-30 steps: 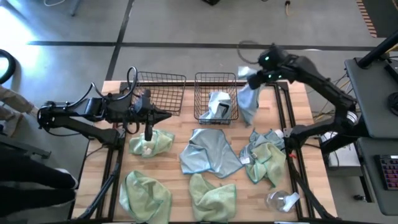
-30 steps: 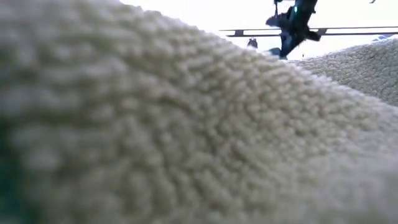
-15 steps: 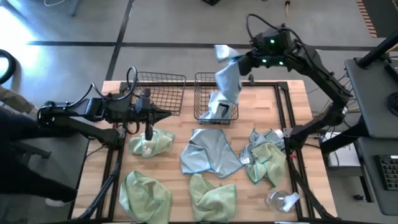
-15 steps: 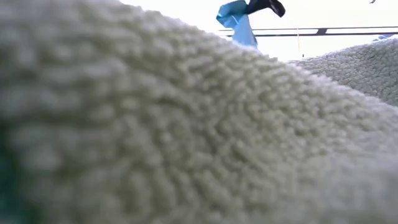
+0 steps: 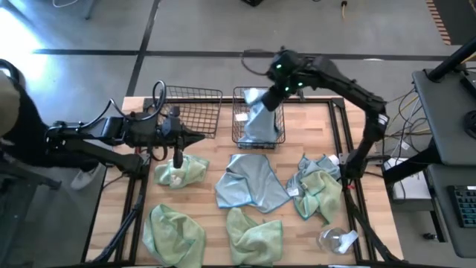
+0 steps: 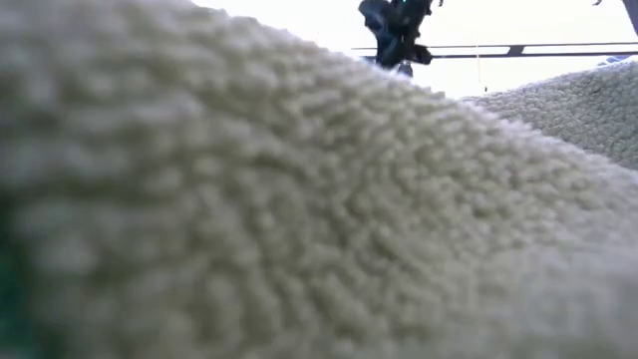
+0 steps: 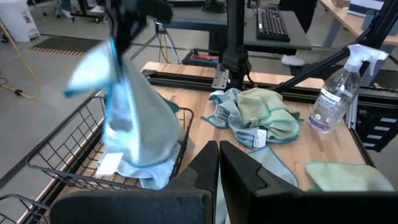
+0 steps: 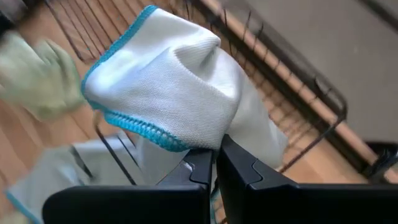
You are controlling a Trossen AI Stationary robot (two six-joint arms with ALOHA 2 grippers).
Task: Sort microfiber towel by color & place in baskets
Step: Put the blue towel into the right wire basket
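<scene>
My right gripper (image 5: 272,91) is shut on a pale blue-grey towel (image 5: 259,119) over the right black wire basket (image 5: 236,112). The towel also shows in the left wrist view (image 7: 134,124) and in the right wrist view (image 8: 168,81). My left gripper (image 5: 199,138) is shut and empty, just near of the left basket (image 5: 190,110), above a green towel (image 5: 178,170). Another blue-grey towel (image 5: 249,182) lies spread on the table's middle. Two green towels (image 5: 172,232) (image 5: 254,232) lie near the front edge. A close towel (image 6: 299,219) blocks most of the low view. My right gripper pinches a bunched upper part of the blue-grey towel (image 8: 205,140) between its two fingers, several layers gathered. The fingers come from above, slanting down. The towel hangs below the fingers, slack, with its lower end (image 7: 140,171) inside the right basket.
A heap of green and blue-grey towels (image 5: 318,186) lies at the table's right. A clear spray bottle (image 5: 338,240) lies near the front right corner; it also shows in the left wrist view (image 7: 336,93). Black rails (image 5: 343,134) run along both table sides.
My right gripper has gone toward the table's left edge with the blue-grey towel, first up, then down over the right basket. The towel, which hung beside the basket's right wall, has swung across and now hangs into the basket.
</scene>
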